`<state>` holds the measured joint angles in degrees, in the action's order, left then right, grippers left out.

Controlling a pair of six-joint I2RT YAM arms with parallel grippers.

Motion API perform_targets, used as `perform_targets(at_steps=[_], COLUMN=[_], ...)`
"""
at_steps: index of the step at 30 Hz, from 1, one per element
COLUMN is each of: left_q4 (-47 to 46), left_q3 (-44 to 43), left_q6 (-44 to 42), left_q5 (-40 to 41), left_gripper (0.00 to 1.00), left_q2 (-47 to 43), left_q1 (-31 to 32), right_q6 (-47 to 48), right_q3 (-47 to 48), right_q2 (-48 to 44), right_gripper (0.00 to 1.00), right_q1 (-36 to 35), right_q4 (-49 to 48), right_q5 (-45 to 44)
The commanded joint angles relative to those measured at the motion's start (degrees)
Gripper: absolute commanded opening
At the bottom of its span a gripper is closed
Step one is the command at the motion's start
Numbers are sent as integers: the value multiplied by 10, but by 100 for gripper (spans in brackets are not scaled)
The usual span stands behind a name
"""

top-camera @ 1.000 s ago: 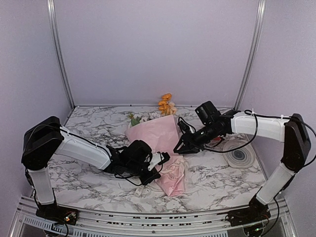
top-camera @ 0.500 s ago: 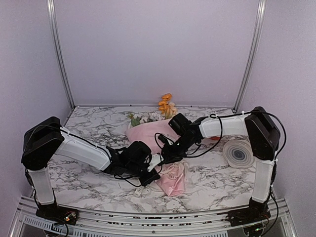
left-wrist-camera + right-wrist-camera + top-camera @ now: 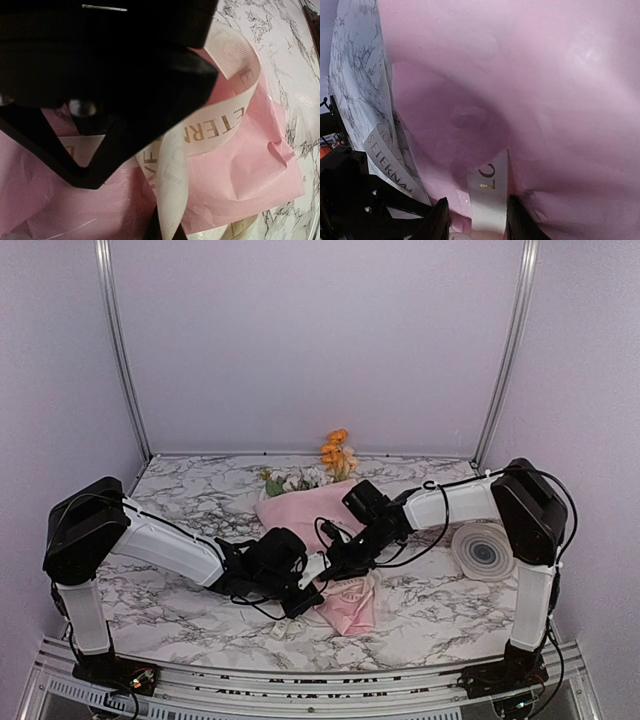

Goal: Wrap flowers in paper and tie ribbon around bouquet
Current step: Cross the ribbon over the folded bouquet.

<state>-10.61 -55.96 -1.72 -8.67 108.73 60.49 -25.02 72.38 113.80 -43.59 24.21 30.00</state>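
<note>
Jaws spread, my right gripper [image 3: 477,218] straddles the loose end of the narrow cream lettered ribbon [image 3: 487,192] lying on the crinkly pink paper bouquet cone [image 3: 300,508]. My left gripper [image 3: 310,576], jaws pressed together, rests against the cone's middle. I judge it best to close squarely on ribbon alone, catching no paper.

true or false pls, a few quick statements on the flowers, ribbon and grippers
1. The flowers poke out of the far end of the paper. True.
2. The ribbon is blank. False: it carries dark lettering.
3. The right gripper straddles a strip of ribbon. True.
4. The left gripper is wide open. False: it is shut.
5. The round disc sits left of the paper. False: it sits to the right of it.
</note>
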Motion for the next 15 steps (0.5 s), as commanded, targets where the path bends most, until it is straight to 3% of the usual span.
perform_targets(at_steps=[1, 5, 11, 15], left_q4=[-7, -9, -11, -11], left_q3=[9, 9, 12, 12], left_q6=[3, 4, 7, 5], left_q5=[3, 4, 6, 5], left_gripper=[0, 0, 0, 0], left_q2=[1, 0, -2, -3], left_q1=[1, 1, 1, 1], right_q6=[-46, -80, -136, -178], right_q3=[-26, -43, -90, -132], right_q2=[7, 10, -6, -38], right_gripper=[37, 28, 0, 0], right_q1=[-9, -7, 14, 42], right_q4=[-75, -131, -219, -294], right_q5=[62, 90, 117, 133])
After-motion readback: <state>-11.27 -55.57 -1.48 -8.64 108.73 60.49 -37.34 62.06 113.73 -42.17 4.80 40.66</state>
